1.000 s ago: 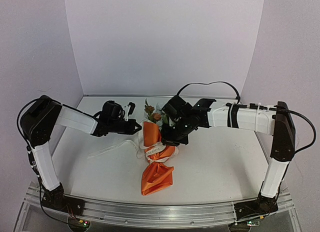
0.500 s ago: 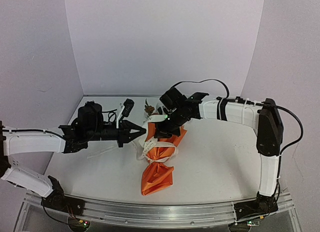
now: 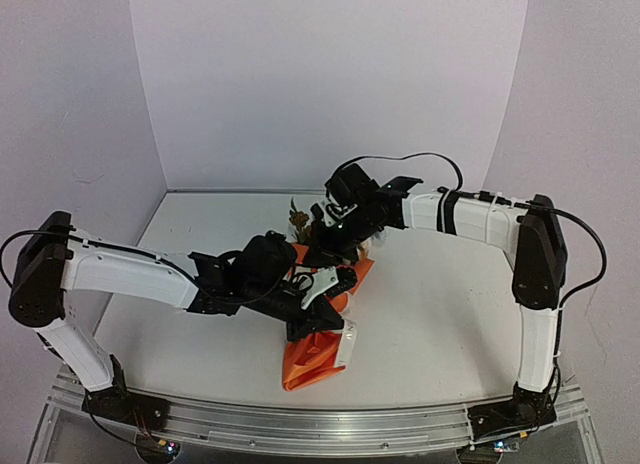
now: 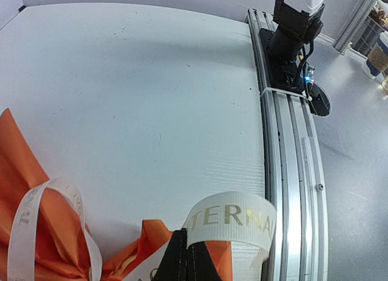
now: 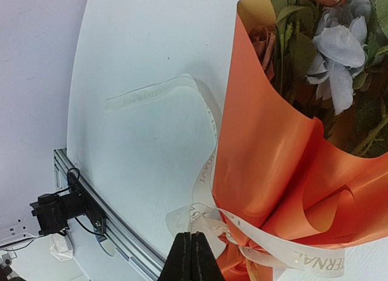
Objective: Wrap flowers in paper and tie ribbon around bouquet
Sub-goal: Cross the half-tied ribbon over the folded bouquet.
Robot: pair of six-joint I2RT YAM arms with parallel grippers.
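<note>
Risk | left gripper (image 4: 185, 257) closed tight on ribbon (image 4: 233, 217) loop | bouquet (image 3: 315, 354) lies mid table (image 3: 440, 314), ribbon round its waist | right gripper (image 5: 191, 254) closed by the waist, cannot tell if it holds ribbon | a hard pull may slip ribbon off or drag bouquet

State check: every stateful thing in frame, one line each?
bouquet: lying on its side
paper: wrapped into a cone, waist pinched
flowers: inside the cone, blossoms sticking out
ribbon: looped round the waist, one tail trailing loose
left hand: shut on the ribbon
right hand: shut, tips at the ribbon, grip unclear
</note>
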